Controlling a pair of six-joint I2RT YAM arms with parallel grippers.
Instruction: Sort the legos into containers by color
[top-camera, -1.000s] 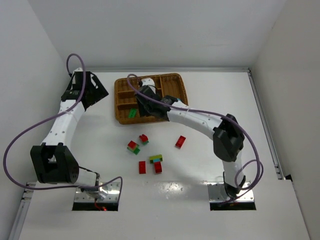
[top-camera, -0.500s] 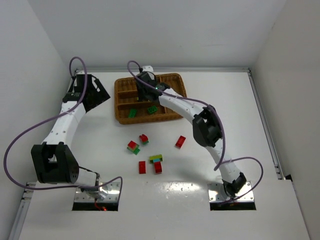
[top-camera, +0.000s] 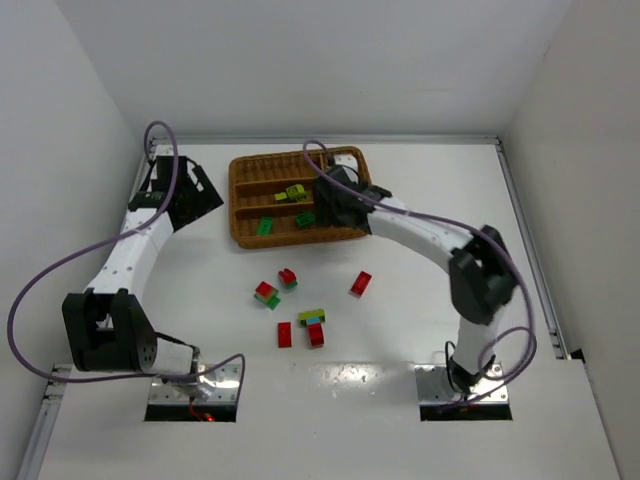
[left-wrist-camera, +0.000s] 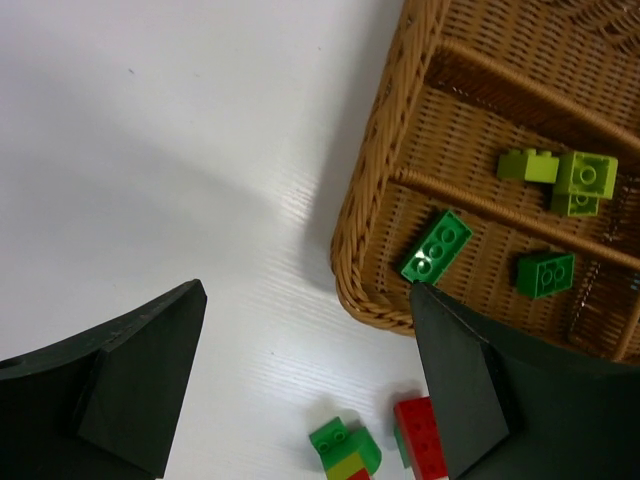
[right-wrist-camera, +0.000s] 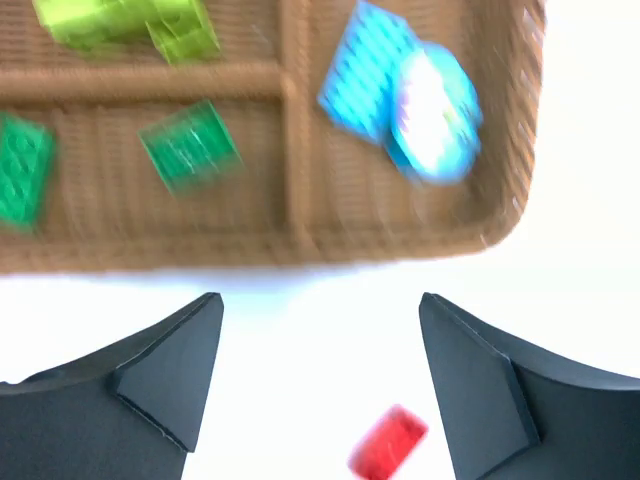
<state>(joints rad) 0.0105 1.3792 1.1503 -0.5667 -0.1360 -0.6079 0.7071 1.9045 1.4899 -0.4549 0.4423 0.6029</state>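
Tray (top-camera: 233, 205): two green legos (left-wrist-camera: 437, 246), two cyan legos (right-wrist-camera: 370, 65); left tool (left-wrist-camera: 305, 390), right tool (right-wrist-camera: 320, 380) wide open, empty.

Bare counter (top-camera: 400, 320) was found open around the loose bricks (top-camera: 266, 292), well apart from both arms. The right end of the wicker tray (top-camera: 234, 200) was overhung by the right gripper (right-wrist-camera: 320, 320) (jaws spread wide); its left end was exposed from above.

Motion blur is smearing the cyan studded plastic bricks (right-wrist-camera: 365, 70) in the right wrist view, whose top edge is cutting off the brown woven wicker tray (right-wrist-camera: 300, 235). A dark finger (left-wrist-camera: 500, 400) is hiding part of a red studded brick (left-wrist-camera: 418, 445).
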